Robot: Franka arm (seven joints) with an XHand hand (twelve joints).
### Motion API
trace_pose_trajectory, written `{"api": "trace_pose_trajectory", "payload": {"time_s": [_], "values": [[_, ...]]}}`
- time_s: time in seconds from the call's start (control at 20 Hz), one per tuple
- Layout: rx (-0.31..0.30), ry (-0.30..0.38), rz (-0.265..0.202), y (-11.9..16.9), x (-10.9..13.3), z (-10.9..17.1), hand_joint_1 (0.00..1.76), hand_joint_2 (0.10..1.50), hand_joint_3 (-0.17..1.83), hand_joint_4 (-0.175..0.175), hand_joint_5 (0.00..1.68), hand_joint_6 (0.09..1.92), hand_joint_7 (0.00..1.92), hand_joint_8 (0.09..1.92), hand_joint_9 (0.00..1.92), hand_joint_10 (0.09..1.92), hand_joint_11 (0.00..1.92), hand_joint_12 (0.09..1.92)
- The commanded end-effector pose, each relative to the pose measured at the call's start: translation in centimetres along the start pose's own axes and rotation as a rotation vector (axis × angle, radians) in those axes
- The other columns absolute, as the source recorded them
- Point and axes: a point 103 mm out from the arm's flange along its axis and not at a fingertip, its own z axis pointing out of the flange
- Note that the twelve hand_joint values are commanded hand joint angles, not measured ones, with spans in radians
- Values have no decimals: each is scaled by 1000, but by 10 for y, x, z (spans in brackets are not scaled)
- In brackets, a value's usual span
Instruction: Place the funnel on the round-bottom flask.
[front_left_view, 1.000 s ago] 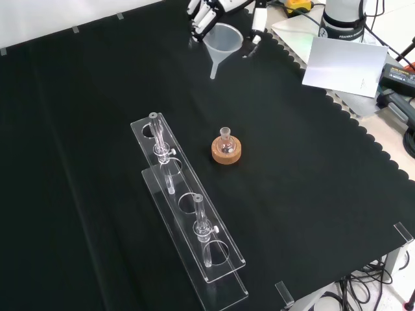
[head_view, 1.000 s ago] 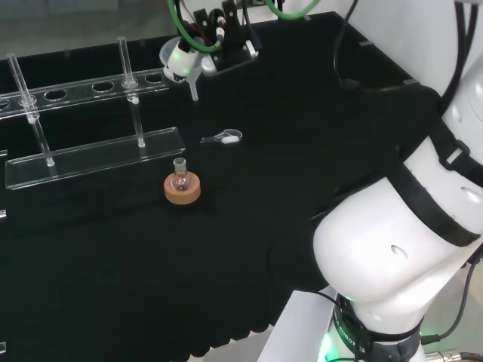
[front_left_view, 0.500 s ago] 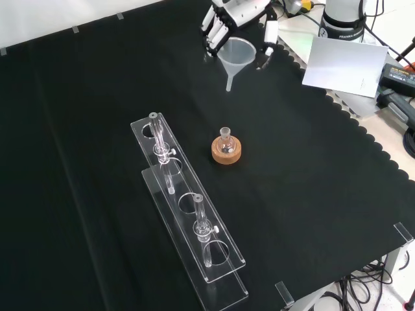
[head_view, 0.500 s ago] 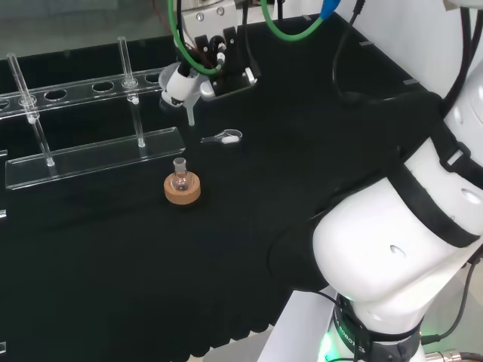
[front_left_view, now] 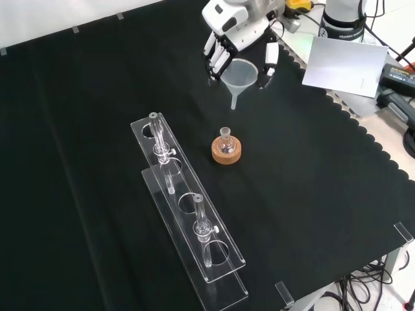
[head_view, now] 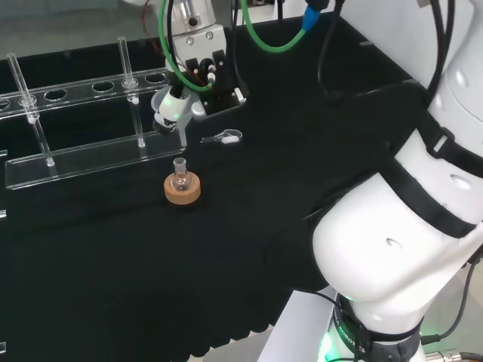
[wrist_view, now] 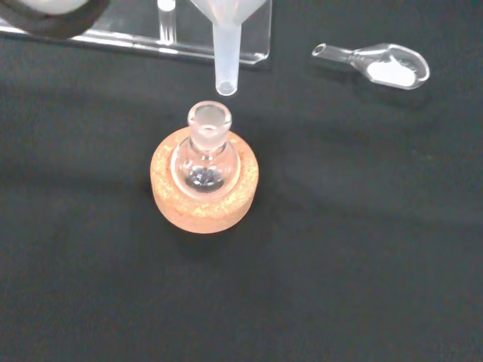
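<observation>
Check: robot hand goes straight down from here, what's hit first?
Probably the flask. The robot hand holds the clear plastic funnel, whose spout looks to be above the small round-bottom glass flask; depth unclear.

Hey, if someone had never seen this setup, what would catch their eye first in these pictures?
Probably the black and white hand at the front view's top, fingers curled round a clear funnel held above the black cloth. Next, the small round-bottom flask on its cork ring mid-cloth, the one warm colour there; in the wrist view the funnel's stem hangs near its mouth, not yet in.
</observation>
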Motion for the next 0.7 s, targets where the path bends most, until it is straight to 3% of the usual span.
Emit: {"api": "trace_pose_trajectory", "payload": {"time_s": [0.05, 0.7], "values": [[3, -10, -20, 17, 10, 7, 792, 798, 546, -26, 600, 558, 791, 668, 1088, 396, 623, 1239], [35, 13, -35, 42, 7, 27, 788, 799, 546, -27, 595, 565, 775, 680, 1079, 398, 624, 1239]]}}
